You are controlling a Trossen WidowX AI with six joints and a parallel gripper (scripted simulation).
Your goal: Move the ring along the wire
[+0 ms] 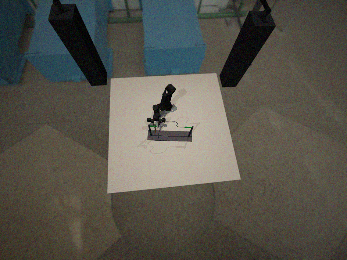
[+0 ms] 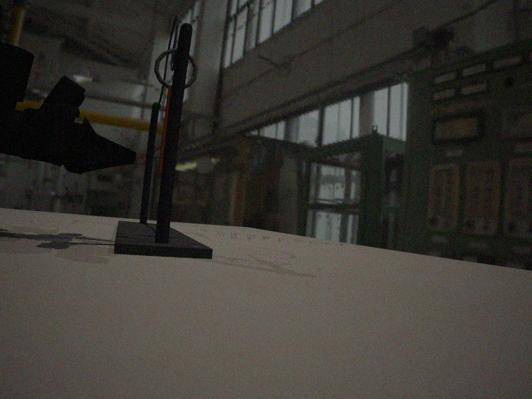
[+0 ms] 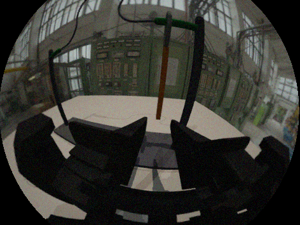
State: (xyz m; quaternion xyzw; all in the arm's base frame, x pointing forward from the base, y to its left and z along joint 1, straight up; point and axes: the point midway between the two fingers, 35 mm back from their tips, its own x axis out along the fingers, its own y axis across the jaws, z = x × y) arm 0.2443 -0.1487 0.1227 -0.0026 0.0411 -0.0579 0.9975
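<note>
The ring (image 2: 156,70) (image 3: 168,30) hangs around the green part (image 1: 152,126) (image 3: 184,23) beside the near post (image 1: 149,130) (image 2: 172,150) (image 3: 192,76), the left one in the top view. Its orange handle (image 1: 155,130) (image 2: 163,146) (image 3: 163,76) points down. My gripper (image 1: 156,128) (image 2: 134,156) (image 3: 159,121) is partly open and empty. Its fingertips are short of the handle and near the level of its lower end. In the wrist view the handle's end shows centred between the tips. The other green part (image 1: 188,127) (image 3: 56,51) carries no ring.
The thin curved wire (image 1: 176,123) (image 3: 130,21) runs between the green parts, above the dark base (image 1: 171,137) (image 2: 189,251). The other post (image 1: 190,131) (image 2: 148,171) (image 3: 56,86) stands at the base's far end. The arm (image 1: 166,100) stands behind the base.
</note>
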